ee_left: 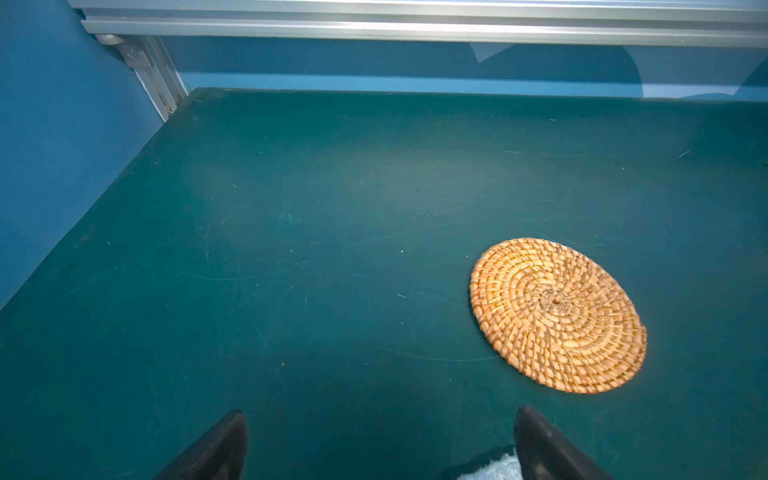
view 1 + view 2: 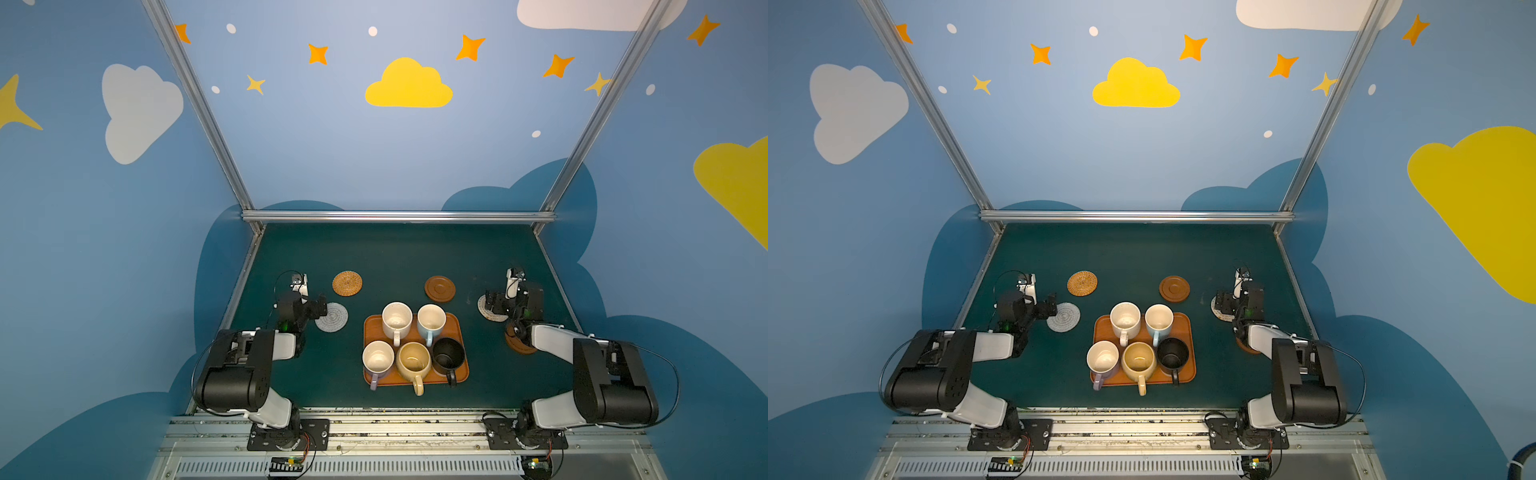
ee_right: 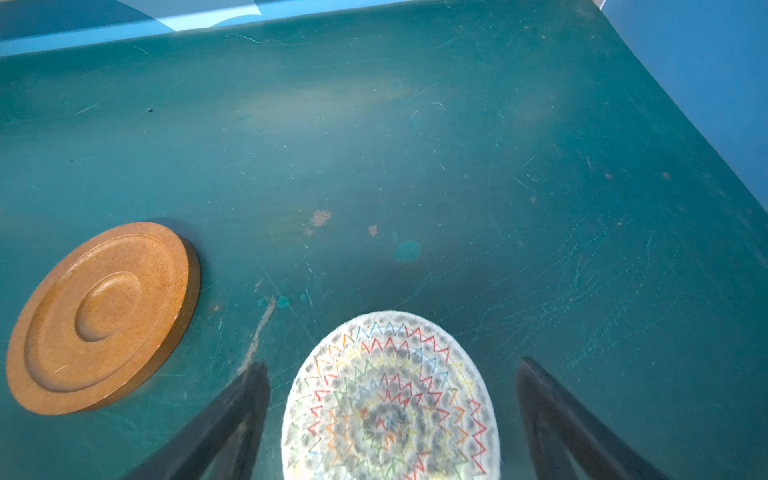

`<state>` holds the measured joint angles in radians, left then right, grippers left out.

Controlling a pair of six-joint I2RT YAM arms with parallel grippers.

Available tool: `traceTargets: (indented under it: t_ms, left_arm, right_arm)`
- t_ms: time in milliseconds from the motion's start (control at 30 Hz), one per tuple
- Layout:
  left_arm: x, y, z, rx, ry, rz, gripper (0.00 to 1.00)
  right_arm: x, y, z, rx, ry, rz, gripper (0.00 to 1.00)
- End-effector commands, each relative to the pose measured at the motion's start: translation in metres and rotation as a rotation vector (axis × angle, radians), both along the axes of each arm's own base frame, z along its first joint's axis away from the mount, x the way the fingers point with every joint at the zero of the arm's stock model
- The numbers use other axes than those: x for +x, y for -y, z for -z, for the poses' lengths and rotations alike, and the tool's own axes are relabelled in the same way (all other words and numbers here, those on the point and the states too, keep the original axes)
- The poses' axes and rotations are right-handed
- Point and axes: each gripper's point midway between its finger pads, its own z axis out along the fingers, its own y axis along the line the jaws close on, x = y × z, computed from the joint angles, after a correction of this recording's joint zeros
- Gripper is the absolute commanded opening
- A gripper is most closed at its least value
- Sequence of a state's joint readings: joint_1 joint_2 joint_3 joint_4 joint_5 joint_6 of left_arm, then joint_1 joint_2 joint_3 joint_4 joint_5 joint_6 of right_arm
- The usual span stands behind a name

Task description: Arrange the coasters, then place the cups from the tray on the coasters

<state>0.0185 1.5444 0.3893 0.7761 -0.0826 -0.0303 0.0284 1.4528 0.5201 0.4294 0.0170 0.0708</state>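
five coasters [image 2: 1082,283] lie scattered on the green tabletop [image 2: 395,257], none yet under a cup: a coiled rattan disc [image 2: 347,283], a grey-white woven disc [image 2: 332,318], a ringed wooden disc [image 2: 439,288], a pale round [image 3: 390,407] stitched with coloured zigzags, and a second wooden disc [image 2: 515,349] half hidden beneath the right arm. all five glossy handled cups [image 2: 413,360] crowd the rimmed orange-brown tray [image 2: 371,332]. the left tool [image 1: 381,411] hangs open beside the grey-white woven disc. the right tool [image 3: 391,363] straddles the pale round, jaws wide, gripping nothing.

Even, soft overhead light; top views bow at edges, wrist views slightly hazy
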Motion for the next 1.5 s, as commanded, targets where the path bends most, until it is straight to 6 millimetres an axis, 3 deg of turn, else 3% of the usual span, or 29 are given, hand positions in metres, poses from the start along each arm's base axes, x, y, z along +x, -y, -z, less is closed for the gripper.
traceTargets:
  t_ms: [0, 167, 400, 467, 533, 633, 700, 833, 900, 1067, 1200, 1333, 1467]
  left_arm:
    - [0.007, 0.001, -0.014, -0.013, 0.044, 0.013, 0.99]
    - [0.007, 0.001, -0.016, -0.021, 0.055, 0.002, 0.99]
    - [0.004, -0.005, -0.059, -0.002, 0.022, -0.047, 0.99]
    - [0.002, -0.013, -0.078, -0.054, 0.045, -0.126, 0.99]
    - [0.004, -0.009, -0.099, -0.108, 0.074, -0.122, 0.99]
    - [-0.001, -0.010, -0.118, -0.323, 0.028, -0.241, 0.99]
    - [-0.003, 0.011, -0.122, -0.388, -0.045, -0.149, 0.99]
    - [-0.030, 0.026, -0.106, -0.500, -0.214, -0.166, 0.99]
    - [-0.046, 0.025, -0.092, -0.538, -0.280, -0.206, 0.99]
    - [-0.070, 0.040, -0.066, -0.554, -0.479, -0.189, 0.98]
    - [-0.068, 0.054, -0.062, -0.522, -0.524, -0.135, 0.98]
    - [-0.063, 0.058, -0.050, -0.498, -0.558, -0.118, 0.98]
    - [-0.047, 0.061, -0.028, -0.496, -0.634, -0.114, 0.96]
  right_arm:
    - [0.005, 0.000, -0.006, 0.003, 0.019, 0.000, 0.92]
    - [0.005, 0.000, -0.006, 0.003, 0.020, -0.002, 0.92]
    - [0.003, -0.001, -0.025, 0.002, 0.010, -0.005, 0.92]
    - [0.001, -0.001, -0.034, 0.006, 0.004, -0.002, 0.92]
    - [-0.003, -0.001, -0.044, 0.014, -0.001, 0.009, 0.92]
    - [-0.008, -0.005, -0.063, 0.049, -0.015, -0.005, 0.92]
    - [-0.008, -0.007, -0.083, 0.081, -0.024, 0.000, 0.92]
    - [-0.021, -0.015, -0.112, 0.267, -0.096, 0.066, 0.92]
    - [-0.023, -0.035, -0.123, 0.311, -0.079, -0.041, 0.92]
    - [-0.016, -0.063, -0.122, 0.359, -0.101, -0.109, 0.92]
    - [-0.011, -0.093, -0.130, 0.387, -0.105, -0.188, 0.92]
    - [-0.025, -0.124, -0.136, 0.404, -0.172, -0.273, 0.92]
    - [-0.039, -0.140, -0.140, 0.381, -0.196, -0.337, 0.92]
